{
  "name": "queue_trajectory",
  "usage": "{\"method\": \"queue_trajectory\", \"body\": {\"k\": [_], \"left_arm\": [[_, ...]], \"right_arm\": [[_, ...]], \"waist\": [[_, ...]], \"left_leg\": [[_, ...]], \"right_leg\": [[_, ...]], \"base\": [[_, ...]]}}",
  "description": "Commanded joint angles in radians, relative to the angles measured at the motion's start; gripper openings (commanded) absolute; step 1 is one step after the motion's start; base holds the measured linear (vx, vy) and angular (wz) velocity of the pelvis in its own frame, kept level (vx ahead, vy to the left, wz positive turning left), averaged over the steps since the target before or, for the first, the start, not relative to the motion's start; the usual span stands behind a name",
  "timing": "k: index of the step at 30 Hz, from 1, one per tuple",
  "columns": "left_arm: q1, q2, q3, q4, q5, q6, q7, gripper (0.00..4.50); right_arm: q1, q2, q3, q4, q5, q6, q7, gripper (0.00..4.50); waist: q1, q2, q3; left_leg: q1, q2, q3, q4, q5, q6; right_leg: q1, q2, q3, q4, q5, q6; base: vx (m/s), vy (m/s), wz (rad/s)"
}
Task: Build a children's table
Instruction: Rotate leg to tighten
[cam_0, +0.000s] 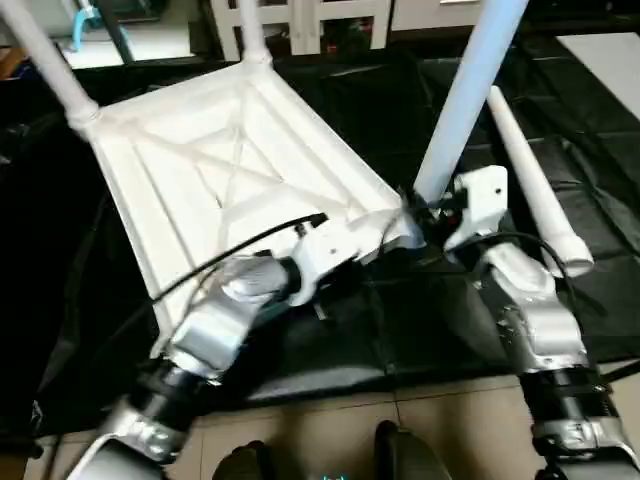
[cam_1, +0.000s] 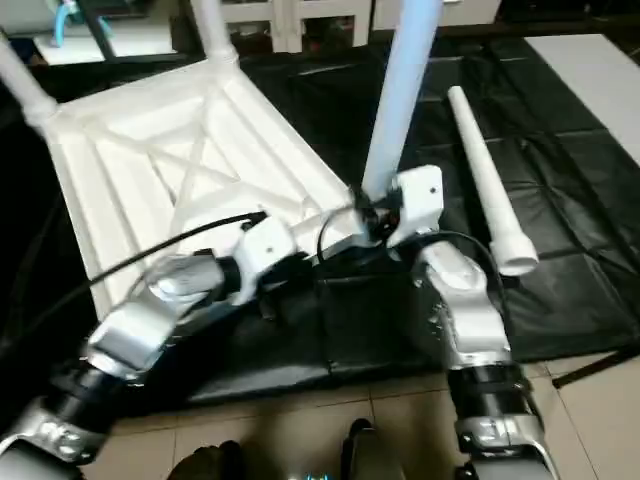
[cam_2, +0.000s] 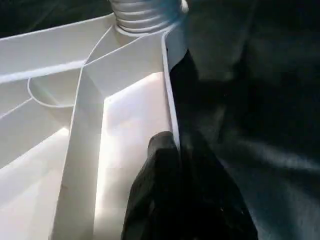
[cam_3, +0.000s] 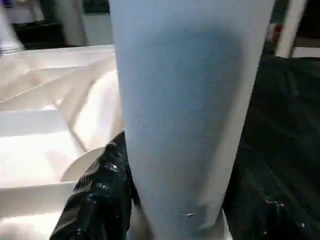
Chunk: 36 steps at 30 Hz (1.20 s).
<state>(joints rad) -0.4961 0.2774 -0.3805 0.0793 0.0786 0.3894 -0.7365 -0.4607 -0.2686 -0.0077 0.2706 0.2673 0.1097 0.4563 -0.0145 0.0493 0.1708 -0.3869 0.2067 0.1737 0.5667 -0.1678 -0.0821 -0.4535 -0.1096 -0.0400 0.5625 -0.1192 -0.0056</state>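
Silver forearms converge: left gripper (cam_2: 175, 190) fingers closed on tabletop (cam_0: 230, 160) rim, right gripper (cam_0: 425, 205) fingers grip upright leg (cam_0: 465, 95)

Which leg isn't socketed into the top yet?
The leg lying flat on the black sheet, beside the right gripper. The other three stand upright in corner sockets of the tabletop.

L gripper (cam_2: 175, 165) shut; R gripper (cam_0: 425, 212) clamping.

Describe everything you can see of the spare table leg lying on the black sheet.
The spare leg is a long white tube of smooth plastic, tapering to a narrow end farthest from the robot, with a wider ringed collar at the near end. It lies flat on the black sheet, beside the right claw, untouched by it.
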Motion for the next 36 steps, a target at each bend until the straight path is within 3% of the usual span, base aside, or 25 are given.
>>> {"method": "queue_trajectory", "body": {"k": [1, 2, 5, 9, 15, 19, 21, 30, 34, 36], "left_arm": [[0.061, 0.051, -0.034, -0.047, -0.039, -0.046, -0.132, 0.0], [0.076, 0.075, -0.025, -0.058, -0.048, -0.06, -0.15, 0.0], [0.105, 0.12, -0.004, -0.083, -0.072, -0.071, -0.182, 0.0], [0.133, 0.164, 0.016, -0.109, -0.101, -0.077, -0.211, 0.0], [0.133, 0.173, 0.027, -0.1, -0.101, -0.085, -0.211, 0.0], [0.129, 0.175, 0.021, -0.105, -0.112, -0.085, -0.214, 0.0], [0.128, 0.176, 0.017, -0.109, -0.115, -0.084, -0.215, 0.0], [0.133, 0.178, 0.012, -0.114, -0.115, -0.084, -0.22, 0.0], [0.131, 0.177, 0.004, -0.11, -0.107, -0.088, -0.216, 0.0], [0.129, 0.173, -0.002, -0.105, -0.098, -0.088, -0.209, 0.0]], "right_arm": [[0.034, -0.086, -0.004, -0.07, 0.067, 0.029, 0.142, 2.69], [0.052, -0.126, -0.002, -0.098, 0.094, 0.044, 0.212, 2.83], [0.088, -0.205, -0.012, -0.148, 0.133, 0.081, 0.33, 3.09], [0.131, -0.281, -0.036, -0.194, 0.173, 0.148, 0.424, 3.4], [0.15, -0.303, -0.048, -0.205, 0.204, 0.162, 0.454, 3.4], [0.152, -0.297, -0.039, -0.222, 0.223, 0.187, 0.467, 3.26], [0.152, -0.288, -0.035, -0.227, 0.227, 0.197, 0.468, 2.94], [0.158, -0.275, -0.033, -0.237, 0.233, 0.209, 0.463, 2.23], [0.161, -0.245, -0.032, -0.235, 0.201, 0.228, 0.393, 2.08], [0.16, -0.23, -0.024, -0.221, 0.169, 0.228, 0.347, 2.06]], "waist": [[0.012, -0.012, -0.077], [0.018, -0.007, -0.078], [0.029, -0.005, -0.084], [0.039, -0.006, -0.084], [0.045, -0.006, -0.077], [0.044, -0.007, -0.08], [0.044, -0.008, -0.081], [0.044, -0.008, -0.08], [0.043, -0.008, -0.079], [0.041, -0.009, -0.077]], "left_leg": [[0.007, -0.003, 0.012, -0.064, -0.223, 0.105], [0.014, 0.0, 0.017, -0.06, -0.199, 0.128], [0.011, 0.001, 0.018, -0.053, -0.098, 0.17], [0.012, 0.001, 0.02, -0.049, -0.061, 0.196], [0.015, 0.003, 0.021, -0.056, -0.139, 0.152], [0.014, 0.001, 0.02, -0.055, -0.135, 0.14], [0.014, 0.001, 0.021, -0.054, -0.124, 0.143], [0.013, 0.0, 0.02, -0.054, -0.127, 0.141], [0.012, 0.0, 0.02, -0.054, -0.129, 0.137], [0.01, -0.001, 0.02, -0.056, -0.159, 0.12]], "right_leg": [[0.071, -0.002, 0.012, -0.05, -0.227, -0.228], [0.064, 0.001, 0.015, -0.048, -0.187, -0.238], [0.068, 0.004, 0.015, -0.028, -0.054, -0.285], [0.073, -0.001, 0.017, -0.025, -0.025, -0.299], [0.068, -0.005, 0.018, -0.038, -0.17, -0.27], [0.07, -0.004, 0.019, -0.036, -0.16, -0.262], [0.07, -0.004, 0.019, -0.035, -0.147, -0.265], [0.07, -0.003, 0.018, -0.034, -0.156, -0.265], [0.069, -0.003, 0.018, -0.036, -0.169, -0.259], [0.068, -0.004, 0.018, -0.04, -0.22, -0.246]], "base": [[0.0, 0.0, 0.0], [0.058, -0.002, 0.07], [0.042, -0.002, 0.04], [0.0, 0.0, 0.0], [0.0, 0.0, 0.0], [0.0, 0.0, 0.0], [0.0, 0.0, 0.0], [0.0, 0.0, 0.0], [0.0, 0.0, 0.0], [0.0, 0.0, 0.0]]}}
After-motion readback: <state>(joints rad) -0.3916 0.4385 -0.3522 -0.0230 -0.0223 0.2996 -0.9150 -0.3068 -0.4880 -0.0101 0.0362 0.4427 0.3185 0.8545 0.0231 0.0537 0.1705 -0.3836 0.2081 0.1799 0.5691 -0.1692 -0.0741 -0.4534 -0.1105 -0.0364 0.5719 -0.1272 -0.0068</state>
